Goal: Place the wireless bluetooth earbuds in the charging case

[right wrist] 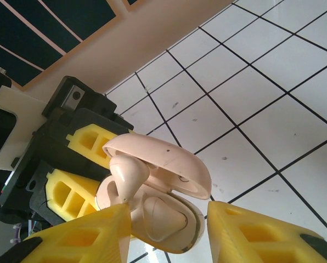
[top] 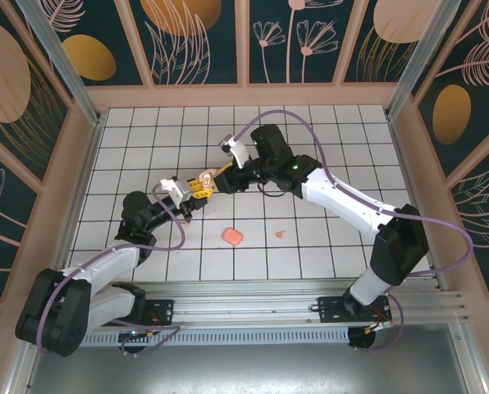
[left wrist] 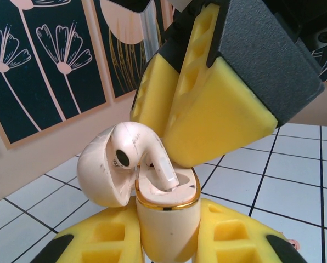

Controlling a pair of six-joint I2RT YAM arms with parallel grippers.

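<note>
In the left wrist view the cream charging case [left wrist: 164,233] stands upright, and my left gripper [left wrist: 162,219] is shut on its body. Its lid [left wrist: 95,172] hangs open to the left. One earbud [left wrist: 136,145] leans in the opening with its stem down in a socket. My right gripper [right wrist: 168,209] hovers over the case [right wrist: 172,222] with its jaws apart. Its left finger [right wrist: 84,235] touches the earbud [right wrist: 125,175]; the right finger [right wrist: 262,235] is clear of it. Both grippers meet mid-table [top: 205,182]. A tiny pink earbud [top: 281,234] lies on the tiles.
A salmon-pink rounded-square piece [top: 233,236] lies on the tiles in front of the grippers. The gridded table [top: 335,148] is fenced by a wooden wall [top: 244,94] at the back and aluminium posts at the corners.
</note>
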